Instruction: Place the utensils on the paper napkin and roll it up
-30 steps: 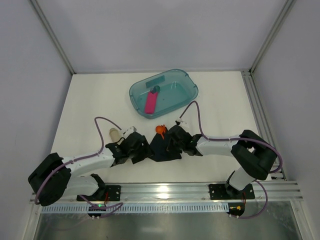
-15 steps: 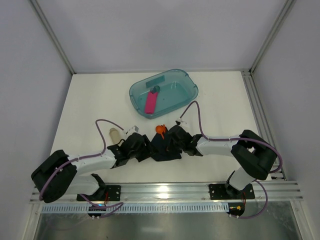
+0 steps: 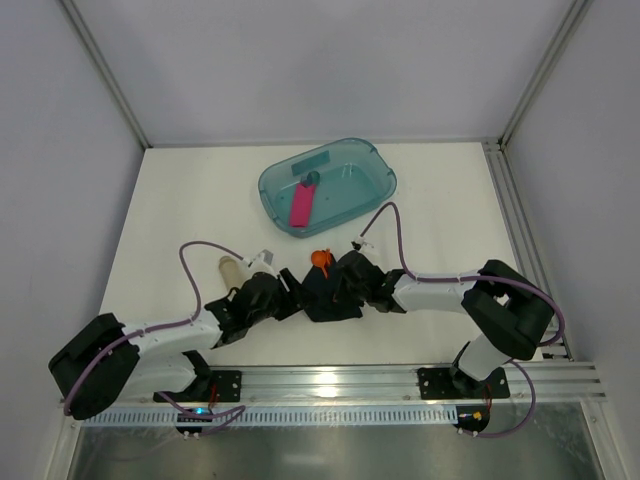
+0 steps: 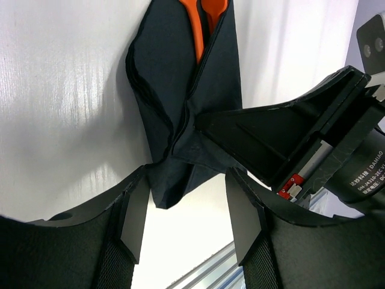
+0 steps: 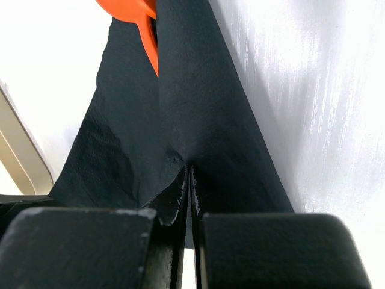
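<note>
- Though arms (image 3: 430, 290) crowd the napkin (image 4: 174, 78) overhead, wrist views show right gripper (image 5: 189, 174) pinching its fold.
- Left gripper (image 4: 188, 211) gapes astride a corner; teal tub (image 3: 352, 190) beyond.

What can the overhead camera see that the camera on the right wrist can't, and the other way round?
Only overhead: the teal tub with a pink bar in it, a beige tube, and both arms. Only the right wrist: the right hand pinched shut on a fold of the paper napkin. Both: the black napkin with orange utensils poking out.
</note>
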Tool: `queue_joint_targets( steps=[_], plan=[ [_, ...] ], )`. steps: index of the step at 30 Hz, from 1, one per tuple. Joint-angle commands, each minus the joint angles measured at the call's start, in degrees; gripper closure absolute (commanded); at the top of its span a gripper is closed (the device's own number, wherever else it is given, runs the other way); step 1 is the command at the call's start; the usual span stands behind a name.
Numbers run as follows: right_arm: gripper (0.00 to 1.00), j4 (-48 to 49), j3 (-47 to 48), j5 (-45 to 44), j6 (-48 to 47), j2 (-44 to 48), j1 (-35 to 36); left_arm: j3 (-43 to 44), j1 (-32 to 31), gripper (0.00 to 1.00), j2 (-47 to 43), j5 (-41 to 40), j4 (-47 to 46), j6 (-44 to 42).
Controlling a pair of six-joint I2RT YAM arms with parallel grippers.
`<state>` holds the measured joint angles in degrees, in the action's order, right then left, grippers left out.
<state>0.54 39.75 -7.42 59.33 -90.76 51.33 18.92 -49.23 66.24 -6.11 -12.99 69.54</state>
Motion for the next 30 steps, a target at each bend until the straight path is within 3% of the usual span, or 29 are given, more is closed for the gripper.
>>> queue_joint_targets(
  steps=[1, 8, 18, 30],
  plan=[
    [0.96, -0.89, -1.07, -1.63, 0.35, -0.21, 0.35, -0.55, -0.42, 0.44, 0.29, -2.41, -5.11, -2.39],
    [0.96, 0.61, -1.16, -1.63, 0.08, 0.23, 0.35, 0.24, -0.43, 0.53, 2.75, -3.03, -3.97, -2.83],
    [0.96, 4.47, -3.01, -1.28, 0.0, 1.73, 0.88, 9.2, -0.43, 0.99, 1.26, -5.49, 5.08, -8.01],
    [0.96, 6.58, -3.62, -0.76, -0.97, 0.59, 1.75, 16.77, -0.34, 1.0, 8.99, -2.07, 2.98, -8.8]
  ],
)
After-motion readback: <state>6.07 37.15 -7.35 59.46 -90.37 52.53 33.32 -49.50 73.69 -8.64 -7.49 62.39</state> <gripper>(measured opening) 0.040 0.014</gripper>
